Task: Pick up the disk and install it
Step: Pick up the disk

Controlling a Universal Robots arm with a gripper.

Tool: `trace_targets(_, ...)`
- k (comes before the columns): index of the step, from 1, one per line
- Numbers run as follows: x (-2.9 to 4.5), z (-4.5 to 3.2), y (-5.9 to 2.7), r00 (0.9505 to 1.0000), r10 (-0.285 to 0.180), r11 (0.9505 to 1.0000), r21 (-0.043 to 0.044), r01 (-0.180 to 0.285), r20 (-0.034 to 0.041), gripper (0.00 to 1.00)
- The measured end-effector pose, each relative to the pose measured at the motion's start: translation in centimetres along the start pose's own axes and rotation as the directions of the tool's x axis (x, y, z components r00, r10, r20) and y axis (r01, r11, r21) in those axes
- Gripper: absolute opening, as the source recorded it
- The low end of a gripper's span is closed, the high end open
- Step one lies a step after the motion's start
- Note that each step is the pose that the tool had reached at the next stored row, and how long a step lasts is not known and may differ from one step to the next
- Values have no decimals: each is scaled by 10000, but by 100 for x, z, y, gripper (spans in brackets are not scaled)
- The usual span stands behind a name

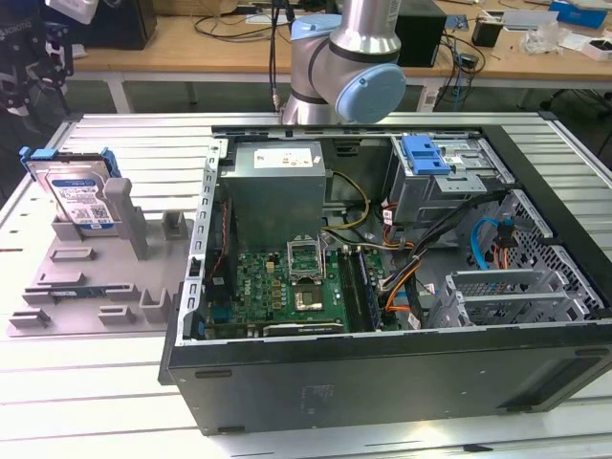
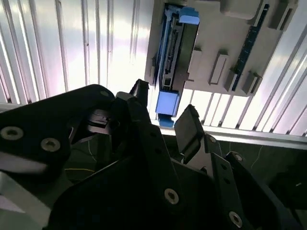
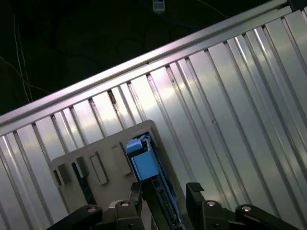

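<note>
The disk [image 1: 81, 196] stands on edge in a slot of the grey holder [image 1: 96, 287] at the exterior view's left, its label facing the camera and its blue frame showing at the edges. My gripper [image 1: 29, 72] hangs above and behind it. In the second wrist view the disk [image 2: 172, 52] appears edge-on beyond the open gripper [image 2: 165, 112]. In the first wrist view the disk [image 3: 144, 163] lies in line with the gap of the gripper [image 3: 165, 194]. The fingers [image 2: 189, 127] hold nothing and stay clear of the disk.
An open computer case [image 1: 382, 382] fills the middle and the exterior view's right, with a motherboard [image 1: 296, 277], a grey power supply box [image 1: 277, 186] and a drive bay with a blue tab [image 1: 426, 153]. The ribbed metal table [image 1: 96, 402] carries everything. A cluttered desk [image 1: 535, 43] stands behind.
</note>
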State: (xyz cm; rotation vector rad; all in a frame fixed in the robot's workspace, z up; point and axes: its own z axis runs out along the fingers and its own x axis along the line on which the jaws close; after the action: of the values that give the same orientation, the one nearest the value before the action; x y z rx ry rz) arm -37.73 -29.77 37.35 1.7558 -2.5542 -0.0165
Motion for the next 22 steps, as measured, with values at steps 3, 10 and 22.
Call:
trace_targets(3,0,8,0,9979,-643,9979,44,643,-13,50)
trace_targets(10,0,17,0,9831,-1828,9829,230,1829,-73,50)
trace_targets(22,2,20,7,9595,-2809,9592,261,2814,-198,50)
